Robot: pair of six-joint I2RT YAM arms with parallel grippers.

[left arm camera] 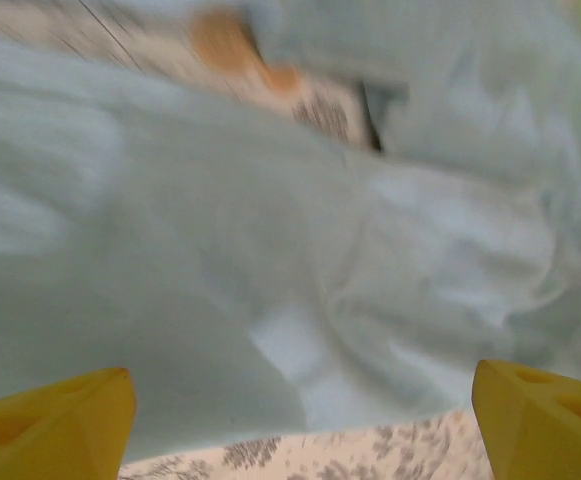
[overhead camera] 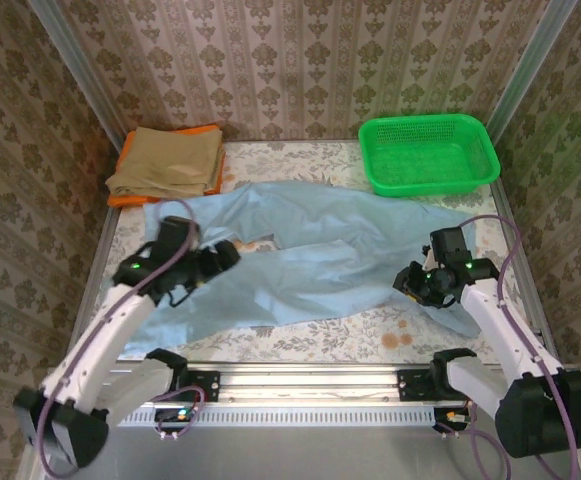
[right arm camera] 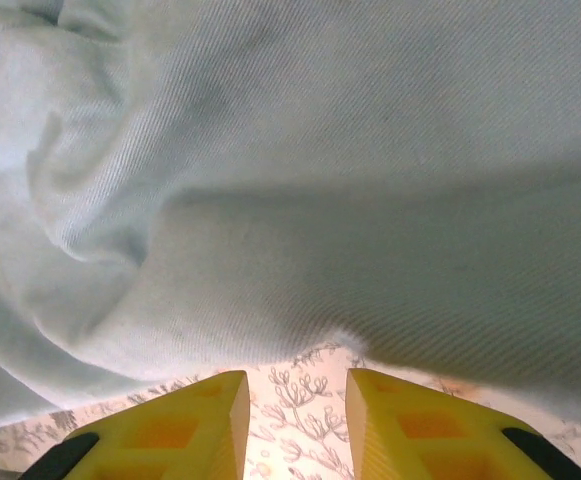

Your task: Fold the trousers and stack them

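1 table [overhead camera: 370,338], with 1 pair of sky-blue trousers [overhead camera: 310,250] spread unfolded across it.
The trousers lie rumpled over the middle of the patterned table, reaching from the far left to the near right. 1 green basket [overhead camera: 430,152] stands at the far right corner, apart from them. 1 folded pair of tan trousers [overhead camera: 170,160] rests on an orange cloth [overhead camera: 120,198] at the far left corner. My left gripper [left arm camera: 300,375] hangs over the near leg, its fingers [left arm camera: 60,420] wide apart and holding nothing. My right gripper [right arm camera: 297,380] sits at the fabric's near right edge, its fingers [right arm camera: 190,425] slightly apart with bare table between them.
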